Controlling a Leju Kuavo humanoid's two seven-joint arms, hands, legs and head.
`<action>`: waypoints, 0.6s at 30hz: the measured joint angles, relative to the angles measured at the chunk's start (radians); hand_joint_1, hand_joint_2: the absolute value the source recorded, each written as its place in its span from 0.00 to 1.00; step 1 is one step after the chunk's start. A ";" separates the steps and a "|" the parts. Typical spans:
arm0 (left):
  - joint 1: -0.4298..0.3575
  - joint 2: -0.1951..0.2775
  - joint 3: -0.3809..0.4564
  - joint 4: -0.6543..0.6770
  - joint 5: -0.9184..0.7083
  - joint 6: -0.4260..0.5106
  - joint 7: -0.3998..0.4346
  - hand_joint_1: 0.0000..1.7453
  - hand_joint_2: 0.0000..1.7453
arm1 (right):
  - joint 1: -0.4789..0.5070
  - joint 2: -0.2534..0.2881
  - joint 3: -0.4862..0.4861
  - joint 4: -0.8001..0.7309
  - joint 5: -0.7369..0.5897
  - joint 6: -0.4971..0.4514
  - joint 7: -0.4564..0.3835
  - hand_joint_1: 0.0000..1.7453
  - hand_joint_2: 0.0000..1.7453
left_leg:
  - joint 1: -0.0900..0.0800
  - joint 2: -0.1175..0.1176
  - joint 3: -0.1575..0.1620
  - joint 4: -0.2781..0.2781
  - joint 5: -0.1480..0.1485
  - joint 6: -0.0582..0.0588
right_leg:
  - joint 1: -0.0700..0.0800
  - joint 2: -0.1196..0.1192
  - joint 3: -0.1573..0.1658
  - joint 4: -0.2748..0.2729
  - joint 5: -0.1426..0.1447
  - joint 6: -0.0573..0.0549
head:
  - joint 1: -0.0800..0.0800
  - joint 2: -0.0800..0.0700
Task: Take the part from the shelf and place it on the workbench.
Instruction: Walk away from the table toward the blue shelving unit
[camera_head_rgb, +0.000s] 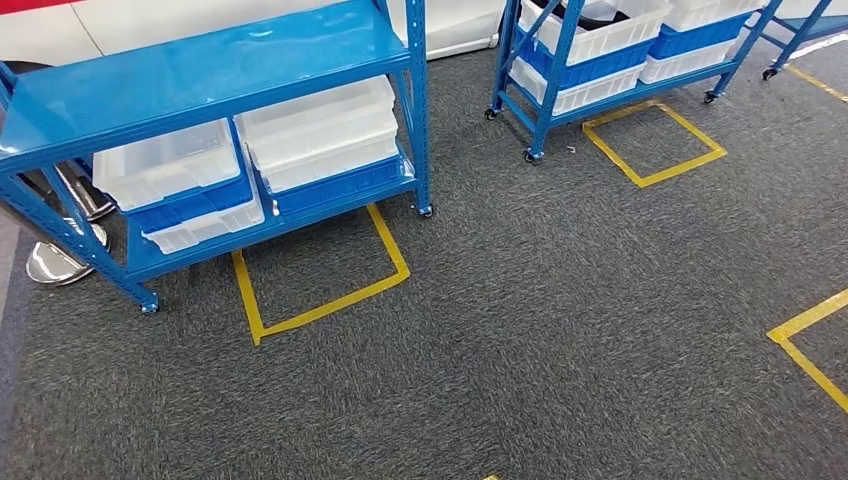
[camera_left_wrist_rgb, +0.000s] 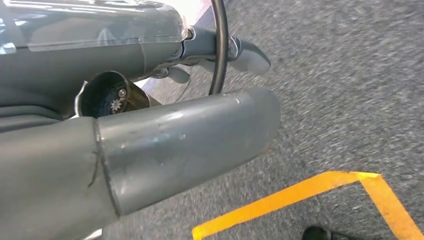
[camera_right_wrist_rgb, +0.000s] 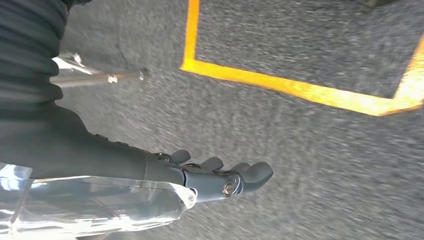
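Approach phase: blue shelf (camera_head_rgb: 200, 100) far left, bins unreached; left hand (camera_left_wrist_rgb: 200, 50), right hand (camera_right_wrist_rgb: 220, 177) hang empty, fingers loosely apart.

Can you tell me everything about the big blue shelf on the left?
The blue shelf is a glossy, metal-looking rack with a flat top, corner posts and small wheels. It stands upright on grey carpet, just behind a square of yellow tape. Its lower level holds stacked bins, clear white ones and blue ones, side by side. Shiny metal bases sit behind its left end. No hand touches it.
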 joint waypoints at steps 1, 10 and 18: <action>-0.002 0.000 0.001 0.000 0.000 0.000 -0.007 0.00 0.00 | 0.001 0.001 0.000 0.000 0.000 -0.001 -0.001 0.00 1.00 | -0.001 0.029 -0.028 0.057 -0.031 -0.003 | 0.003 -0.014 0.000 -0.001 -0.001 -0.004 | -0.001 0.000; -0.006 0.000 0.002 0.000 -0.017 -0.002 -0.018 0.00 0.00 | -0.001 0.005 -0.001 0.000 -0.008 -0.003 0.000 0.00 1.00 | -0.016 0.135 0.042 -0.064 0.035 0.019 | 0.017 -0.121 0.015 0.001 -0.016 0.005 | -0.001 0.000; -0.006 -0.003 0.002 0.000 -0.023 -0.010 -0.023 0.00 0.75 | -0.002 0.006 -0.003 -0.001 -0.025 0.001 0.005 0.00 0.25 | -0.007 0.070 0.054 -0.093 0.052 0.055 | 0.013 -0.029 -0.082 0.223 -0.138 0.039 | 0.002 0.000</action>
